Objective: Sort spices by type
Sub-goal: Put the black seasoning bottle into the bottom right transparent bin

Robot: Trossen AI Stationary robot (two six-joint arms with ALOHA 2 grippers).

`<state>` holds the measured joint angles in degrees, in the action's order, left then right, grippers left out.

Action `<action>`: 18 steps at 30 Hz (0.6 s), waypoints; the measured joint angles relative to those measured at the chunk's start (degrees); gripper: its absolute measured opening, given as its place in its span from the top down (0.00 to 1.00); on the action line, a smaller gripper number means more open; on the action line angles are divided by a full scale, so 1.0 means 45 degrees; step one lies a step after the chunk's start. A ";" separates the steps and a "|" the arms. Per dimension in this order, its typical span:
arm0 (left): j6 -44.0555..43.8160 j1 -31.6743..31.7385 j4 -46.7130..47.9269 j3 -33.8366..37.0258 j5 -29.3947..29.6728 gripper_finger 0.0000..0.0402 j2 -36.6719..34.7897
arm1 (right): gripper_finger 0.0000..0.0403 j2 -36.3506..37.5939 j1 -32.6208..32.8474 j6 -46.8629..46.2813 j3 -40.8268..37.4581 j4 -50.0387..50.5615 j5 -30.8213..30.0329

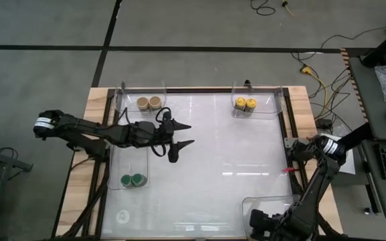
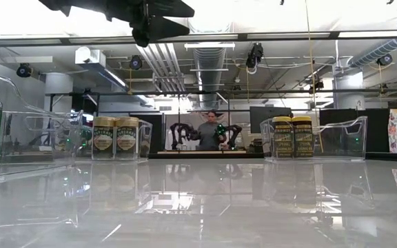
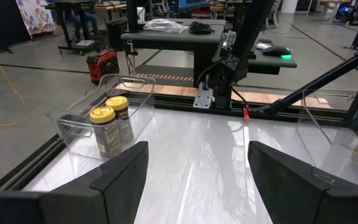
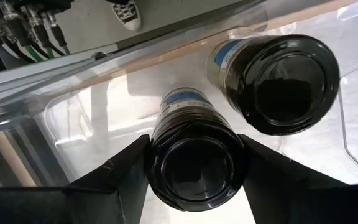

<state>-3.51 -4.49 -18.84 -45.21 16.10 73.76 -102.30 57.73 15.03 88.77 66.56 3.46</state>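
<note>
Along the counter's [image 1: 200, 154] left edge, two green-lidded jars [image 1: 133, 179] stand together in a clear bin [image 1: 127, 171] near the front left part, touching each other. Behind them, at the far left corner, two tan-lidded jars [image 1: 149, 103] sit side by side in another clear bin [image 1: 139, 98] pressed against the far edge.

Between those two bins the left arm reaches in from the left edge, and the left pincer [image 1: 179, 136] hangs above the bare surface with its fingers spread and nothing between them. In the low view it shows high over the counter, well clear of the top.

Rightward, the middle of the counter is a broad bare glossy stretch with open room on every side.

At the far right corner, two yellow-lidded jars [image 1: 245, 103] stand touching in a clear bin [image 1: 256, 100] against the far edge.

At the front right corner, the right arm bends down over a fourth clear bin [image 1: 267, 204]. The right pincer [image 4: 194, 165] pinches one black-lidded jar [image 4: 194, 158] between its fingers, inside that bin. The second black-lidded jar [image 4: 278, 78] stands just beside it in the same bin, close to the bin's wall and the counter's front edge.
</note>
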 joint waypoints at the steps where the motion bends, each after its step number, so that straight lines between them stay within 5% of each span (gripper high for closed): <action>1: 0.0000 0.0000 0.0002 0.0000 0.0000 0.35 0.0000 | 0.48 -0.0050 0.0002 0.0004 0.0016 0.0020 -0.0001; 18: 0.0000 0.0000 0.0031 0.0000 0.0000 0.35 0.0000 | 0.47 -0.0152 0.0350 -0.0205 0.0263 0.0350 -0.0005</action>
<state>-3.51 -4.49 -18.70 -45.21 16.10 73.76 -102.98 59.30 14.11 89.95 68.14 3.44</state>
